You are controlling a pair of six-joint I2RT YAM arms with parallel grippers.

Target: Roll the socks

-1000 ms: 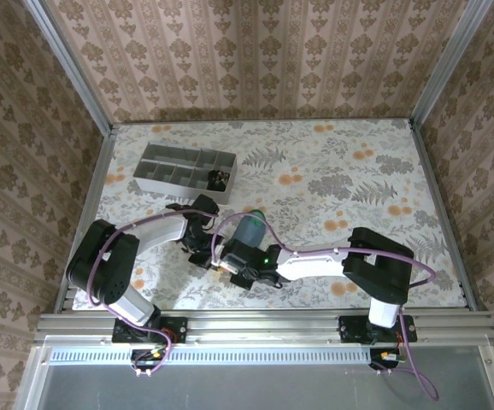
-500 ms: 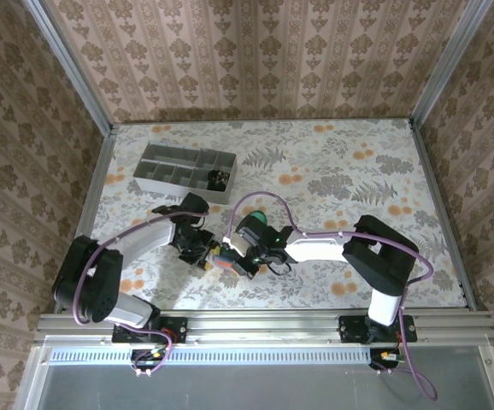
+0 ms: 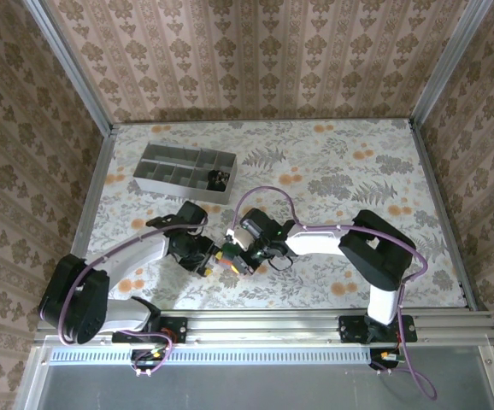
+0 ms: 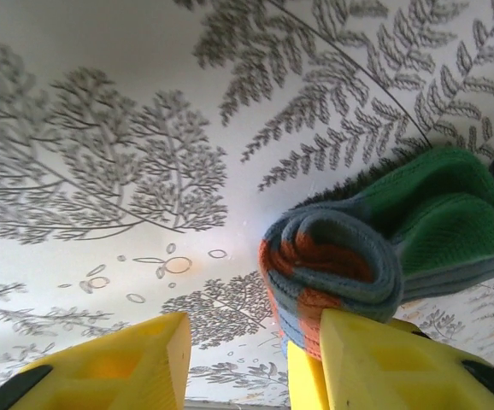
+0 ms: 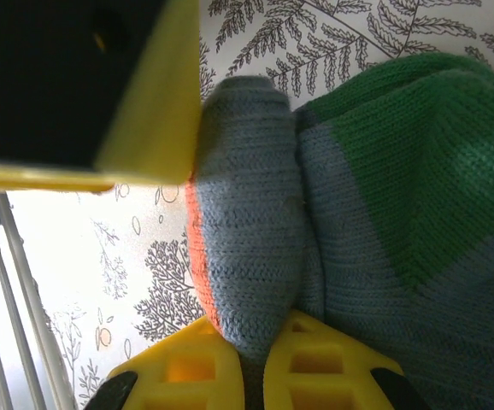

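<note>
**Entry 1. Left gripper (image 4: 251,331).** The jaws stand apart with nothing between them, and the bare table (image 4: 102,111) shows through the gap. In the left wrist view the right-hand finger (image 4: 384,367) sits against the underside of the roll.

**Entry 2. Teal-grey sock (image 4: 341,256).** It lies on the table near the front edge, between the two wrists.
- It is wound from the orange cuff into a roll.
- The spiral end faces the left wrist camera, and the loose green toe trails off toward 2 o'clock.
- From the middle of the left gap the roll lies at 1 o'clock, beside the gap rather than inside it.
- Judgement: to take hold again, the left jaws would need to shift toward 3 o'clock.

**Entry 3. Right gripper (image 5: 251,329).** It is clenched on the near end of the roll.
- In the right wrist view the roll's long axis runs from 12 to 6 o'clock.
- The green toe is bunched at 2 o'clock.
- A finger of the left gripper hangs just beside the roll at 10 o'clock.
- This arm has the sock, and is the nearer to it.

**Entry 4. Obstruction.** From above, the two wrists nearly meet over the sock. The left one is at 9 o'clock and the right one at 3 o'clock. Judgement: the risk is the fingers colliding.

**Entry 5. Tray (image 3: 157,158).** The tray is at 11 o'clock, well apart from the sock. A dark bundle (image 3: 219,178) sits in its near right compartment and is too small to identify.
</note>
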